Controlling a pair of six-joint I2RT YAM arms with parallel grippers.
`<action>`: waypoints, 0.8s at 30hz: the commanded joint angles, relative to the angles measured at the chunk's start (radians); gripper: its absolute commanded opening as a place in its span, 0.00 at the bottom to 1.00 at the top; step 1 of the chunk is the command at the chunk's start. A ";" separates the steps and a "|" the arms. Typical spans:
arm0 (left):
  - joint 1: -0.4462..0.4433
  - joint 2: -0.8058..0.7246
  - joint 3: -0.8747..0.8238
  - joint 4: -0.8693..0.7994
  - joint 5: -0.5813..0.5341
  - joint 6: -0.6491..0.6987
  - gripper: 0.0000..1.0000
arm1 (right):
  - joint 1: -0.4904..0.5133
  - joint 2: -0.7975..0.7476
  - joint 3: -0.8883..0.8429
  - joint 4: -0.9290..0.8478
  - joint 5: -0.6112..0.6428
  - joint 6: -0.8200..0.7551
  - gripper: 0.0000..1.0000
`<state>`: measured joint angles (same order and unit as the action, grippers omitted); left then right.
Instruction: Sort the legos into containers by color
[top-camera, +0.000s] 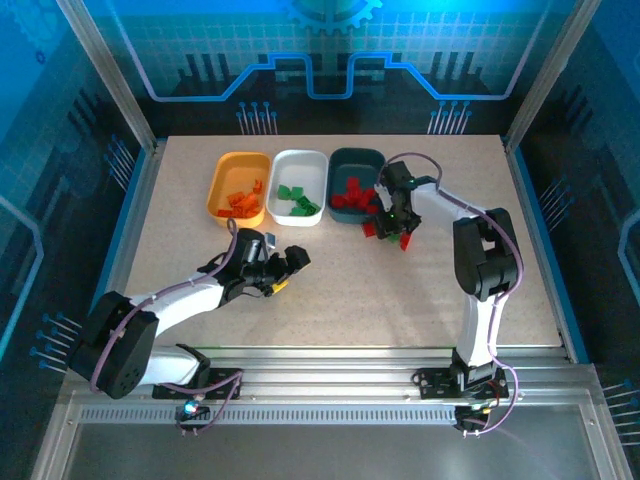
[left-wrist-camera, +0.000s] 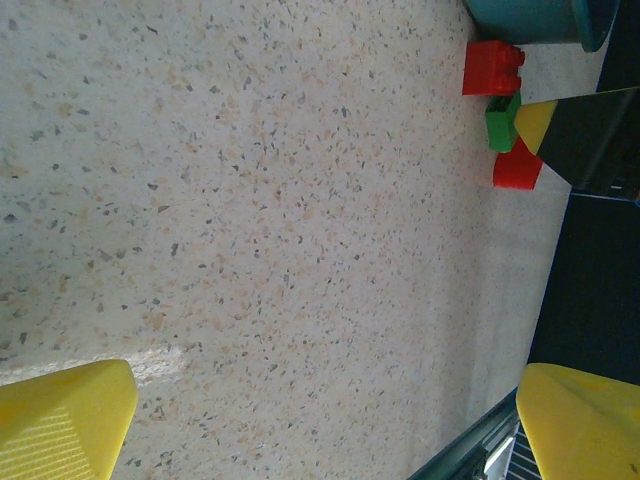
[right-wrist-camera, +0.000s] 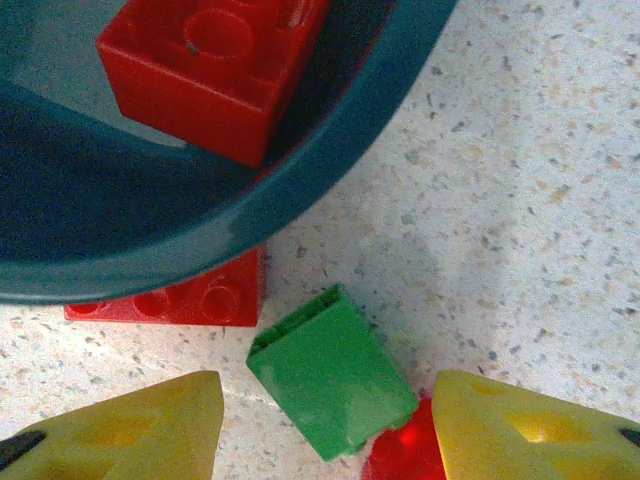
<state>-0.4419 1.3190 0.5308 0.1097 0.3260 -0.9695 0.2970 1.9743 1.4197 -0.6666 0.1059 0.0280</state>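
Note:
My right gripper (right-wrist-camera: 328, 412) is open and low over the table, its yellow fingers (right-wrist-camera: 130, 435) on either side of a green lego (right-wrist-camera: 332, 372) without touching it. Touching that lego is a red one (right-wrist-camera: 405, 455), and another red lego (right-wrist-camera: 170, 298) lies half under the dark teal tray's rim (right-wrist-camera: 330, 150). From above, the right gripper (top-camera: 392, 225) sits just in front of the teal tray (top-camera: 357, 157), which holds red legos. The white tray (top-camera: 298, 160) holds green ones and the orange-yellow tray (top-camera: 236, 162) orange ones. My left gripper (top-camera: 290, 265) is open over bare table.
In the left wrist view, the red lego (left-wrist-camera: 492, 68), green lego (left-wrist-camera: 502, 122) and second red lego (left-wrist-camera: 517, 168) lie in a column by the right gripper's finger (left-wrist-camera: 540, 120). The table's metal edge (left-wrist-camera: 470, 455) runs well away from the left gripper.

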 joint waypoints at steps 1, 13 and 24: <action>-0.006 -0.033 0.021 -0.021 -0.017 0.011 0.99 | -0.016 0.031 0.018 0.003 -0.099 -0.016 0.59; -0.006 -0.087 -0.015 -0.021 -0.044 0.001 0.99 | 0.041 -0.049 -0.086 0.017 -0.074 0.082 0.54; -0.006 -0.093 -0.011 -0.031 -0.043 0.011 0.99 | 0.106 0.018 -0.001 -0.044 0.109 0.135 0.53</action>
<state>-0.4427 1.2514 0.5301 0.1081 0.3019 -0.9695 0.3870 1.9659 1.3655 -0.6762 0.1154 0.1143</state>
